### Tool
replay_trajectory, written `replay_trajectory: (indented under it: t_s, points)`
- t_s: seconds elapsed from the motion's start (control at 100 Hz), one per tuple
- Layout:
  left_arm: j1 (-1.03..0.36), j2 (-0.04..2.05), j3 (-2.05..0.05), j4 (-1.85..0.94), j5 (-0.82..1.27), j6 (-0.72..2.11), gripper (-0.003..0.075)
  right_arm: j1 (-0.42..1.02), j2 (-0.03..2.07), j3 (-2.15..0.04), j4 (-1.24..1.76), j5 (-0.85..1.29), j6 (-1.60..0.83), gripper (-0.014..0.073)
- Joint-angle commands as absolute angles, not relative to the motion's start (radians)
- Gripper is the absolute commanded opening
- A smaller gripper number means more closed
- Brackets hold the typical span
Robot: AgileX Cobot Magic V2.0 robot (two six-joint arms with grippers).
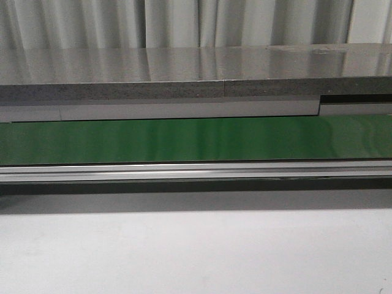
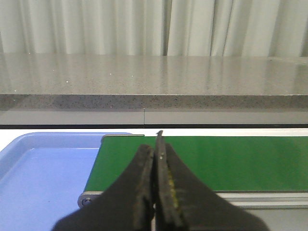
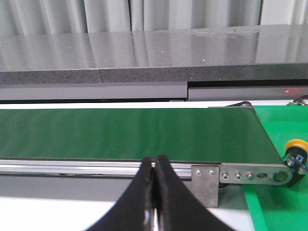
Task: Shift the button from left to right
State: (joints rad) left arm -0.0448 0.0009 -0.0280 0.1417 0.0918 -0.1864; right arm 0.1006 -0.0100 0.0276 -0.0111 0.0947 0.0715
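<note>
The button (image 3: 294, 156), yellow cap on a black body, lies on a green mat (image 3: 279, 192) just past the right end of the green conveyor belt (image 3: 130, 132); it shows only in the right wrist view. My right gripper (image 3: 154, 161) is shut and empty, in front of the belt's metal rail, well to the left of the button. My left gripper (image 2: 155, 149) is shut and empty, over the belt's left end (image 2: 202, 159). Neither gripper shows in the front view, where the belt (image 1: 196, 139) is bare.
A blue tray (image 2: 43, 178) sits beside the belt's left end. A grey stone shelf (image 1: 184, 73) runs behind the belt, with curtains beyond. A metal rail (image 1: 196, 170) edges the belt's front; a white tabletop (image 1: 196, 251) lies before it.
</note>
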Motion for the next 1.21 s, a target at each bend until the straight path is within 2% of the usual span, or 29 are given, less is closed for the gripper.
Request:
replay_trajectory:
  t_s: [0.0,0.3,1.2]
  points:
    - [-0.043,-0.039,-0.02,0.144,0.0,-0.197,-0.002,0.102,-0.03,0.013,-0.021,0.009,0.074,-0.0067]
    - [-0.043,-0.037,0.053,0.145,-0.053,-0.197,-0.002,0.102,-0.03,0.013,-0.021,0.01,0.074,-0.0067]
    - [-0.043,-0.037,0.054,0.145,-0.05,-0.197,-0.002,0.102,-0.03,0.013,-0.021,0.01,0.074,-0.0067]
